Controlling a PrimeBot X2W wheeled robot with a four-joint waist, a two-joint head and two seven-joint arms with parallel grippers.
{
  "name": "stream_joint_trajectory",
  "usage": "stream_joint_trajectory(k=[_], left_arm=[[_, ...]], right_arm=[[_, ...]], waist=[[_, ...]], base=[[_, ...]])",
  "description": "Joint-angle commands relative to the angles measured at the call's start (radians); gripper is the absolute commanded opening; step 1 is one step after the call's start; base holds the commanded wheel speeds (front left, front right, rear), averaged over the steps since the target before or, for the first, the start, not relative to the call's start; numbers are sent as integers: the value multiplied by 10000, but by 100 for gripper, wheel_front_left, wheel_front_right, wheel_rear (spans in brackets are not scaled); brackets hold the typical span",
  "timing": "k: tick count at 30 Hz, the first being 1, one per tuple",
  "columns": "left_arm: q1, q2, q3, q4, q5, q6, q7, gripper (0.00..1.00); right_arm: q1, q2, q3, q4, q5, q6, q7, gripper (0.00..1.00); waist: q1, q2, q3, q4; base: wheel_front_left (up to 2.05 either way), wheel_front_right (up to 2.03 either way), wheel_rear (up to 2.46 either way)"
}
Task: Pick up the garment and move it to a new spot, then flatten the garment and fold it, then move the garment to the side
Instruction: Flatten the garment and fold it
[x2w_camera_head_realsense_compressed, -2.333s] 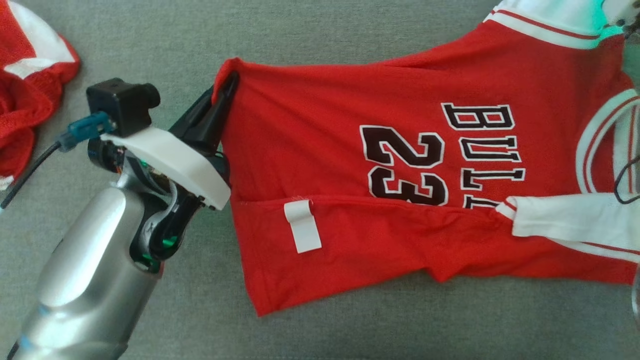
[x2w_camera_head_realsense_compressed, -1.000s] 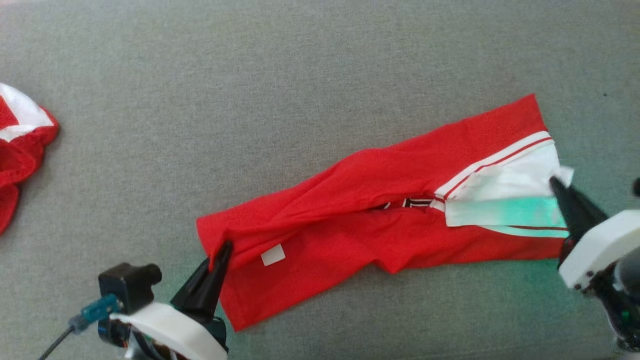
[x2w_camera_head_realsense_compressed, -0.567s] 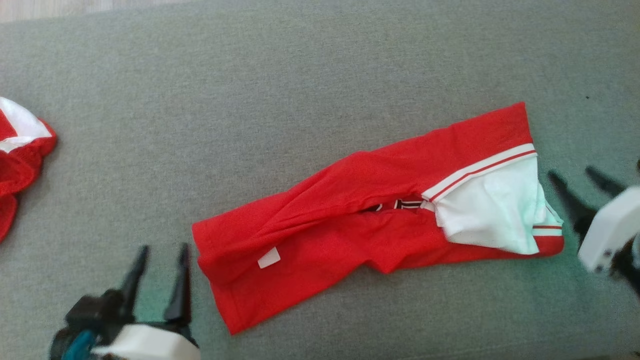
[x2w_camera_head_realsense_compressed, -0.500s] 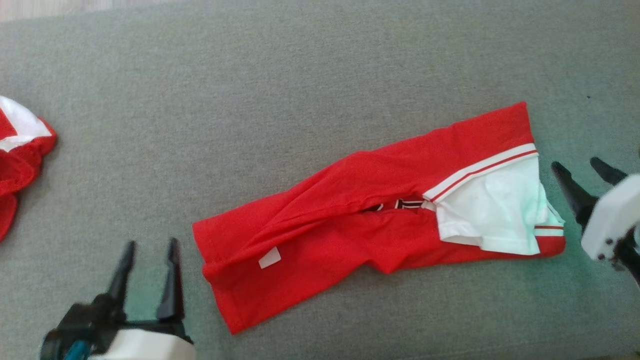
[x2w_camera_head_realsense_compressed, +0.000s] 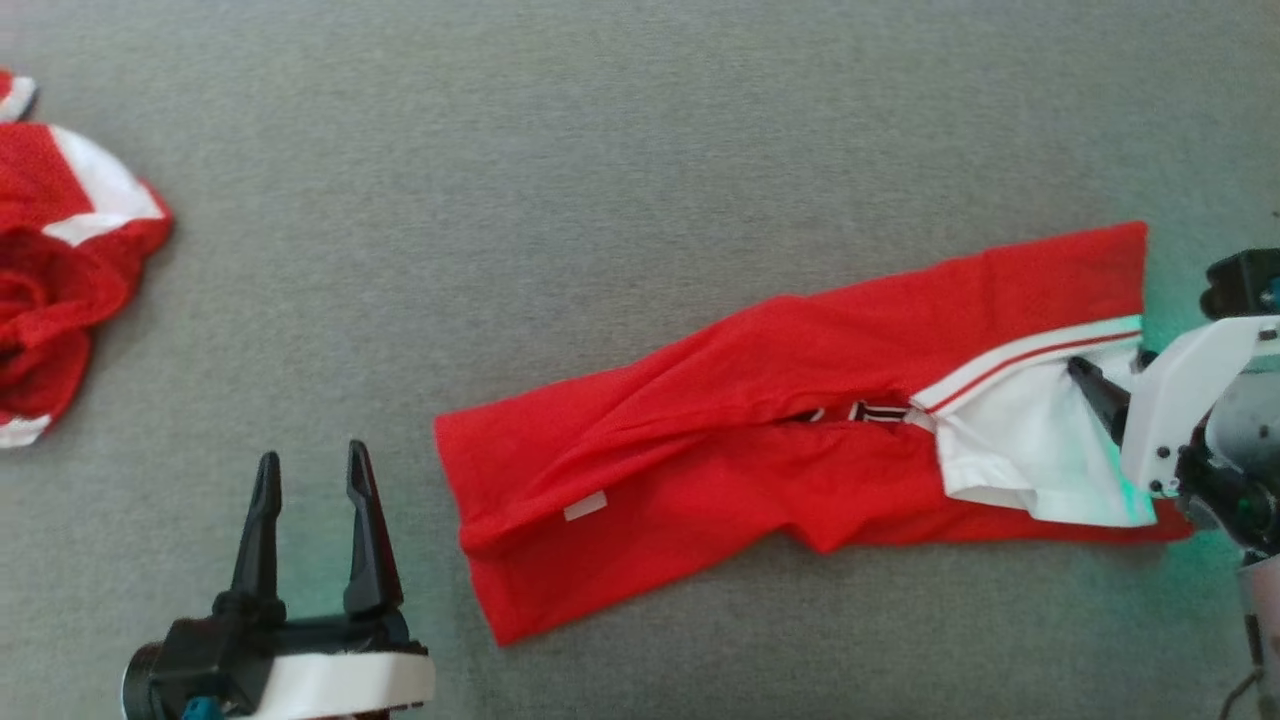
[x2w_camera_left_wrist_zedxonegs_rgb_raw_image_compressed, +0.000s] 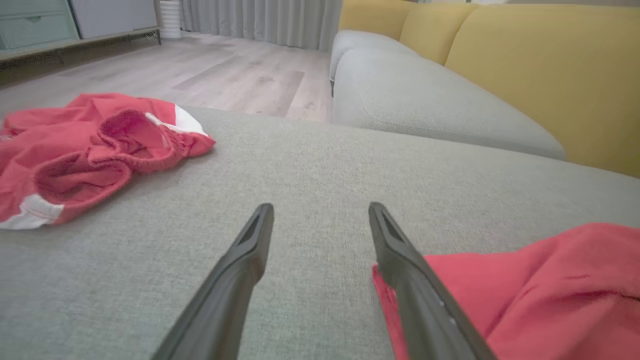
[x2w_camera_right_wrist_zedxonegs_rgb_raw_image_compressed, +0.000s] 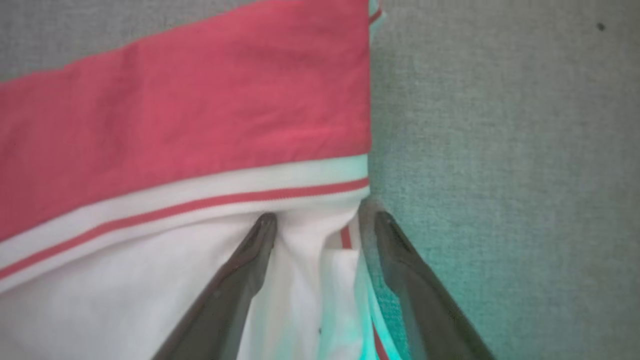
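While the left claw (x2w_camera_head_realsense_compressed: 313, 455) hangs apart and empty at the cushion's (x2w_camera_head_realsense_compressed: 600, 150) near left, the jersey (x2w_camera_head_realsense_compressed: 760, 440) lies folded and askew across its right half. Right claw (x2w_camera_right_wrist_zedxonegs_rgb_raw_image_compressed: 325, 216), apart, straddles its right end; closing there may snag one layer and spoil the fold. A red heap (x2w_camera_head_realsense_compressed: 60, 290) sits far left.

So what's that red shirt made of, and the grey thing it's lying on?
The red shirt looks like a thin, soft knit, probably synthetic sports fabric: matte, creasing and lying limp. The grey surface looks like woven upholstery cloth over padding: a fine flecked weave, matte, with rounded cushion edges in the left wrist view.
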Motion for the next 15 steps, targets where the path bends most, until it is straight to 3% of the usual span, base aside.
stream_joint_trajectory(k=[1, 3, 5, 9, 15], left_arm=[[-292, -154, 570, -229, 261, -123, -119, 100], [-222, -364, 747, -170, 471, -342, -120, 100], [-147, -575, 940, -136, 664, -560, -121, 100], [40, -979, 1343, -42, 1018, -942, -122, 100], [208, -1518, 1918, -34, 1491, -1536, -123, 100]], right_arm=[[-66, -59, 248, -40, 167, 75, 176, 100], [39, -37, 418, 116, 516, 75, 482, 100], [159, -81, 581, 98, 905, 75, 717, 0], [142, -149, 383, -162, 1463, 75, 657, 0], [-467, -476, -1179, -299, 1391, 75, 393, 0]], waist=[[-1, 0, -48, 188], [-1, 0, -125, 292], [-1, 0, -193, 351], [-1, 0, -298, 349], [-1, 0, -473, 285]], base=[[0, 0, 0], [0, 0, 0], [0, 0, 0], [0, 0, 0], [0, 0, 0]])
